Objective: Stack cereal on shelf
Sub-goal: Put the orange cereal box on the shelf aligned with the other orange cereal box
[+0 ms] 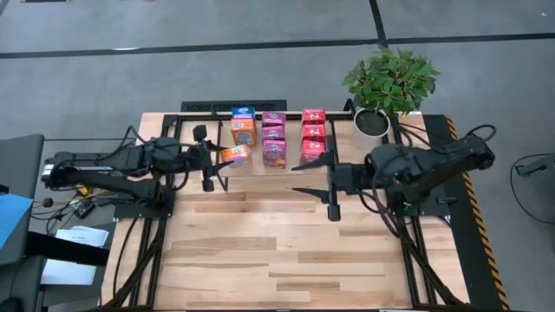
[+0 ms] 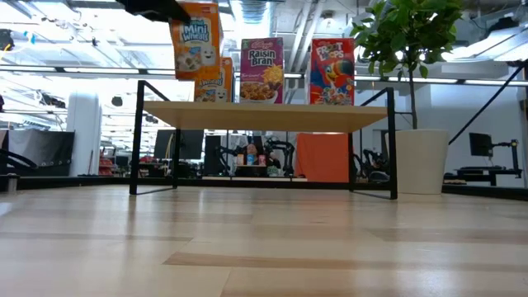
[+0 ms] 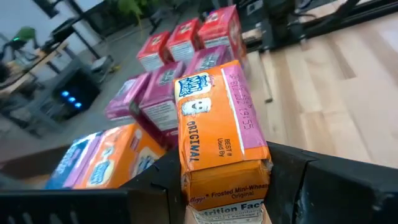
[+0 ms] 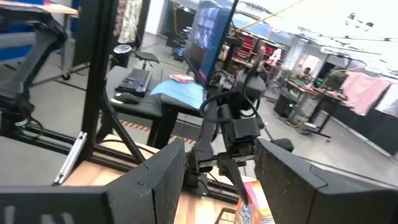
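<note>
The orange box [image 3: 217, 137] reading "Mini-Wheats Original" sits clamped in the left end effector [image 1: 212, 156], raised beside the shelf [image 2: 264, 115]. Raisin Bran [image 2: 261, 70] and Froot Loops [image 2: 332, 73] stand there. The right end effector [image 1: 329, 176] gapes wide, empty.

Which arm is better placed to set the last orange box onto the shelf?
Left: its gripper already holds the orange Mini-Wheats box beside the orange stack; the right gripper is open, empty.
</note>
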Robot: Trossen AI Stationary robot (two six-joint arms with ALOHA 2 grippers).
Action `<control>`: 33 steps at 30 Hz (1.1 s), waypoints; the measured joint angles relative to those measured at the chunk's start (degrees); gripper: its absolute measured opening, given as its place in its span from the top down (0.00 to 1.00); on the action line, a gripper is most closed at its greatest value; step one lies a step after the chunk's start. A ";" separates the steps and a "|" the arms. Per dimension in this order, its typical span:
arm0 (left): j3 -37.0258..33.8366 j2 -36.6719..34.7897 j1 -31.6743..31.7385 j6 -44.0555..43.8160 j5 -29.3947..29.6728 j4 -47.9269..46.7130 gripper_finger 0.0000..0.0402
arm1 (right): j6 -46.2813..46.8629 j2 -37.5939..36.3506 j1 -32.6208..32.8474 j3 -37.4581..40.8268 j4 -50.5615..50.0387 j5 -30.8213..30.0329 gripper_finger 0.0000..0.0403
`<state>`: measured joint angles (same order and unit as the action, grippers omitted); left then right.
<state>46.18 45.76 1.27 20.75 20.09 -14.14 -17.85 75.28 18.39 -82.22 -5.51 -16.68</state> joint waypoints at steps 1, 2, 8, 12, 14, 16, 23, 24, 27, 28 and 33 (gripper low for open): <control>-0.49 -0.02 1.06 0.01 -1.56 0.57 0.65 | -0.44 -0.11 0.88 0.01 -0.06 -1.28 0.46; -0.71 -0.04 2.22 0.01 -3.19 0.45 0.65 | -0.75 -0.12 1.66 -0.02 -0.06 -2.73 0.46; -1.18 0.72 8.53 -0.34 -12.77 0.89 0.65 | -1.86 0.03 3.79 0.01 -2.59 -6.63 0.48; -1.18 2.80 12.47 -0.39 -19.10 1.04 0.65 | -1.35 0.96 3.61 0.01 -3.27 -6.83 0.49; -1.17 4.58 14.39 -0.38 -22.61 1.44 0.65 | -1.32 1.02 3.61 0.09 -3.57 -6.80 0.50; -1.18 6.39 15.91 -0.19 -24.16 1.33 0.65 | -1.27 0.81 3.61 0.00 -3.34 -6.80 0.50; -1.08 8.12 18.54 -0.67 -26.33 2.78 0.65 | -0.59 0.88 3.66 0.01 -4.42 -6.79 0.51; -1.08 8.03 18.71 -0.74 -26.36 2.70 0.65 | -0.56 0.88 3.66 0.01 -4.77 -6.80 0.52; -1.08 7.43 19.14 -0.85 -26.39 2.14 0.65 | -0.35 0.91 3.66 0.01 -5.46 -6.78 0.52; -1.08 7.39 19.18 -0.85 -26.33 2.05 0.65 | -0.19 0.88 3.66 0.01 -5.53 -6.78 0.52; -1.08 7.50 19.37 -0.96 -27.40 1.76 0.65 | -0.11 0.91 3.68 0.01 -6.28 -6.78 0.52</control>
<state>45.10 53.25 20.64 19.79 -7.31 -12.37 -17.96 76.18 22.06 -82.21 -11.78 -23.46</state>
